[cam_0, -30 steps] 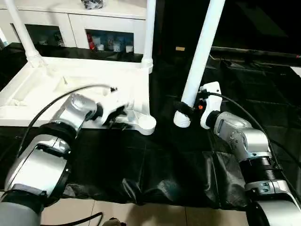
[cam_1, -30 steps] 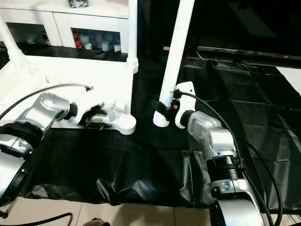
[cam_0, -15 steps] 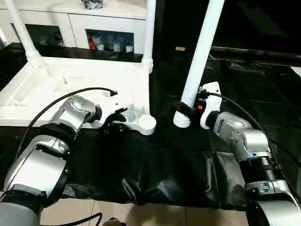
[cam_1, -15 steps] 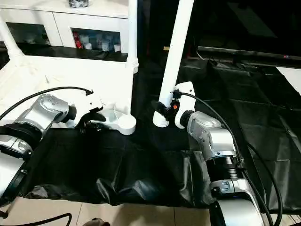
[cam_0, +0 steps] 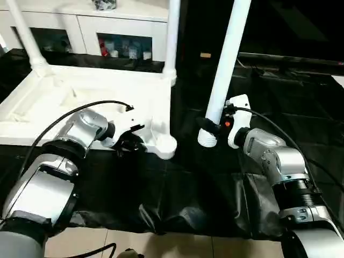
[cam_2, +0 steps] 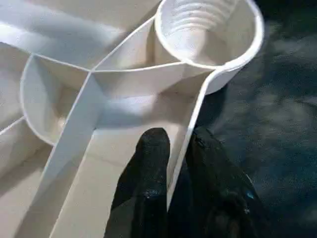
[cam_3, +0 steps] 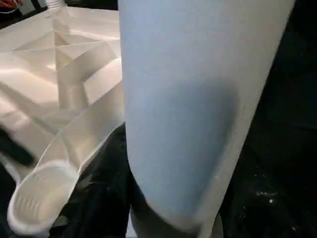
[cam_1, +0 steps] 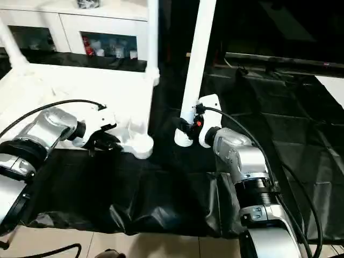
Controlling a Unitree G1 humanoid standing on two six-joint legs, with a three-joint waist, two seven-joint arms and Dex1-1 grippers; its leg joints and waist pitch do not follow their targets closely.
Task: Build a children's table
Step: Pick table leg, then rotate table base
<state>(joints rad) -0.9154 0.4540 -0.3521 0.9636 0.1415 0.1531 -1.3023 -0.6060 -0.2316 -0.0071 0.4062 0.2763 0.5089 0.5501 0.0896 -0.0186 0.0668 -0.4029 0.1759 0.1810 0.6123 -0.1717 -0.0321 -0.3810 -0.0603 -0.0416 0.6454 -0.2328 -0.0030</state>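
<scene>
The children's table top (cam_0: 91,91) lies upside down on the black cover, ribs up. Two white legs (cam_0: 172,37) (cam_0: 24,35) stand in its far corners. The near right corner socket (cam_0: 165,146) is empty, and its threaded inside shows in the left wrist view (cam_2: 208,29). My left gripper (cam_0: 129,144) pinches the thin near rim just beside that socket, one black finger (cam_2: 151,158) inside the rim and one outside. My right gripper (cam_0: 208,124) is shut on a third leg (cam_0: 226,59), held upright with its threaded end just above the cover, right of the socket.
A white glass-door cabinet (cam_0: 107,27) stands behind the table top. The black cover (cam_0: 177,188) hangs wrinkled over the near table edge, with light floor (cam_0: 161,244) below. Cables run from both wrists across the work.
My left gripper has drawn back from over the ribs to the near rim and closed on it. The socket corner has shifted slightly nearer. The right arm and its leg have stayed put.
</scene>
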